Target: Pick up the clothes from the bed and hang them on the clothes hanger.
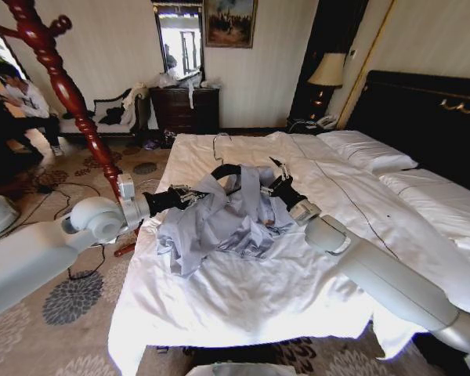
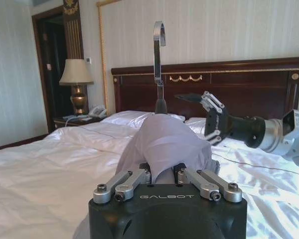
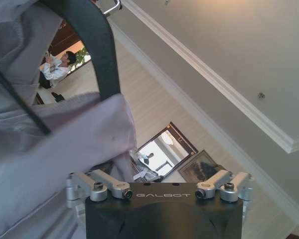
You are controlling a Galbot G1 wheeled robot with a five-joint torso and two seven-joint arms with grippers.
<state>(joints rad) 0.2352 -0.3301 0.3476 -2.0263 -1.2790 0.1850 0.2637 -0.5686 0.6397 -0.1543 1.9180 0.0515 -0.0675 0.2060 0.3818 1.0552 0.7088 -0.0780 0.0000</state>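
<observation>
The light grey-blue clothes (image 1: 219, 219) are draped over the black clothes hanger (image 1: 227, 169) and held up above the white bed (image 1: 243, 301). The hanger's wire hook (image 2: 159, 40) points upward. My left gripper (image 1: 189, 194) is shut on one jacket-covered shoulder of the hanger, and fabric (image 2: 162, 142) bulges out from between its fingers. At the other shoulder my right gripper (image 1: 276, 177) stands open, with its fingers (image 2: 212, 103) spread beside the jacket. In the right wrist view the jacket (image 3: 55, 144) and a black hanger arm (image 3: 97, 50) lie just ahead of the wide-apart jaws.
A red-brown wooden coat stand (image 1: 63, 86) rises on the carpet to the bed's left. The black headboard (image 1: 431, 110) and pillows (image 1: 368, 153) are on the right. A nightstand lamp (image 1: 327, 70), a dark dresser (image 1: 184, 110) and a sofa (image 1: 110, 113) line the far wall.
</observation>
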